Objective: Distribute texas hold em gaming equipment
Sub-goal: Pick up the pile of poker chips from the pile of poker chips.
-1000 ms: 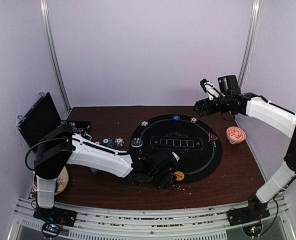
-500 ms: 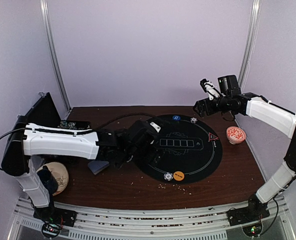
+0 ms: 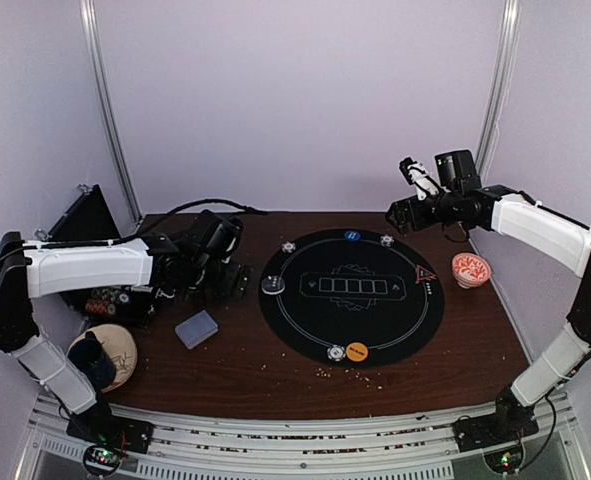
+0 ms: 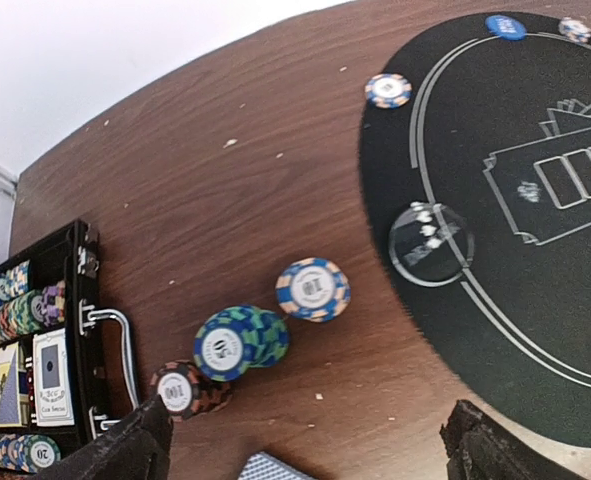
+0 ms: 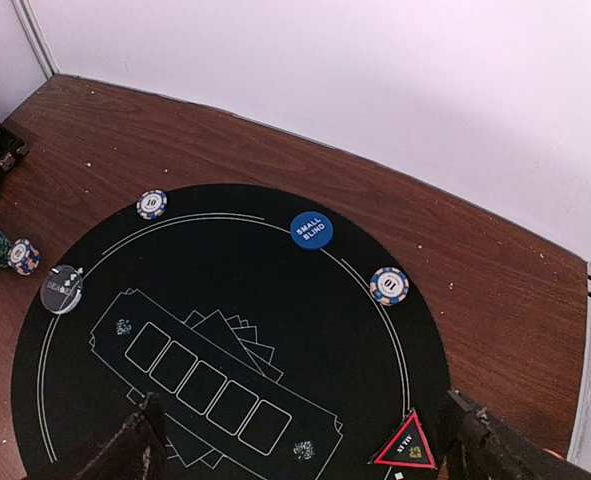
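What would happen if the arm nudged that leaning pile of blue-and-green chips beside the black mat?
The blue-and-green chip pile already leans, so a nudge would probably fan it out rather than slide it whole. The chips look like stiff separate discs; one tipped on edge might roll across the smooth wooden table.

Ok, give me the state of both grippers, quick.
Left gripper: open, holding nothing.
Right gripper: open, holding nothing.
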You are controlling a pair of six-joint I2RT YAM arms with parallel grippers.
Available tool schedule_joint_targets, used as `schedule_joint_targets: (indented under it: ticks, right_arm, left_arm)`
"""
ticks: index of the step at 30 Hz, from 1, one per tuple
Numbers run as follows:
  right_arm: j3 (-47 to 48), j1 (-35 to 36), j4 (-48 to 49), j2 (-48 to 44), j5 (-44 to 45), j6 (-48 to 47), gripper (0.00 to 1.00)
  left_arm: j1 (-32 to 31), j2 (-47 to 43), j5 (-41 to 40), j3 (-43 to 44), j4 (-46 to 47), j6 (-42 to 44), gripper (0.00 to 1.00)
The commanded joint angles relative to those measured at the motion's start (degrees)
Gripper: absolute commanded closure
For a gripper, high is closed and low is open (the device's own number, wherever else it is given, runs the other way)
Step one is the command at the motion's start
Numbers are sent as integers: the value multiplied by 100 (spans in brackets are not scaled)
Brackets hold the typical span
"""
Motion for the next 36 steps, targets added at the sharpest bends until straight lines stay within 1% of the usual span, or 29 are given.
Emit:
schedule_joint_targets:
  ticks: [1,6,10,14,20,27,36]
  right_arm:
    - [-29,-31,10,-265,-77,60,5]
    - [-47,-31,27,-304,-93,78,5]
    - [-46,-30,19,-290,-142,94,5]
    - [-47,-28,14,-308,-207,104,5]
    - [-54,-32,18,-380,-253,121,5]
    - [-56,-28,19,-386,-268,124,5]
    - [-64,-35,28,-391,-262,130,5]
  left_arm:
    - [414,6,316,-86,-35,157,2]
    - [978,172,616,-80,-2,141,2]
    - [1290,565,811,46,-106,118,2]
    - [1336,1031,876,352,-303,141,2]
    - [1386,1416,1042,698,-359,263,2]
    - [1480,1477,1233,735,-214,285,5]
    - [1690,1530,1635,744,-105,383,13]
